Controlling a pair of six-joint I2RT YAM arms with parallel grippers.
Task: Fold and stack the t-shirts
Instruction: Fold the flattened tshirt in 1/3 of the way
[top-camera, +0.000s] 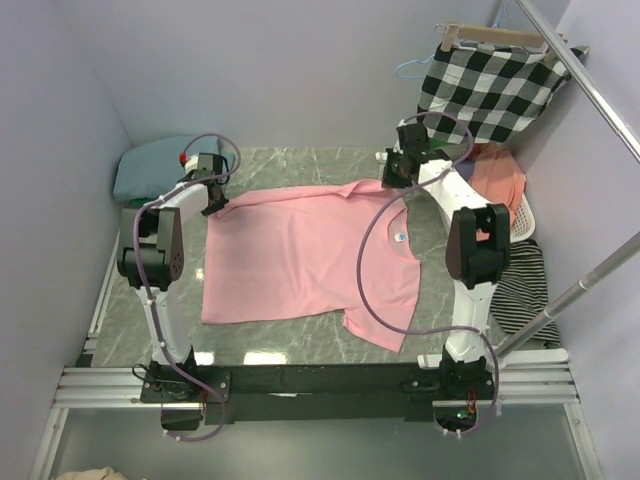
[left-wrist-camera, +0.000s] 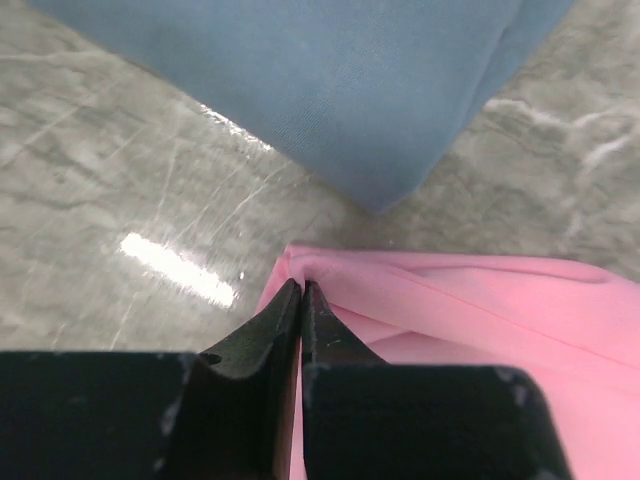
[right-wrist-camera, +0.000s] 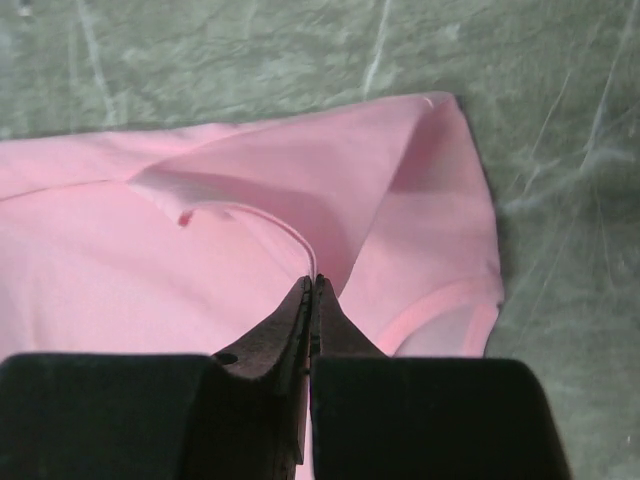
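Several shirts in view. Pink shirt (top-camera: 300, 255) lies spread across the middle of the table (top-camera: 290, 162), its far edge raised in a shallow fold. Teal shirt (top-camera: 150, 168) sits folded at the far-left corner, near the pink one but apart from it. Left gripper (left-wrist-camera: 301, 292) is pressed together on the pink shirt's far-left corner, cloth pinched at the tips. Right gripper (right-wrist-camera: 312, 288) is likewise closed, pinching a raised fold by the far-right sleeve. Judgement: thin cotton, light and limp, will sag between the 2 holds; not fragile. Best held at corners or seamed edges, both sides moving together
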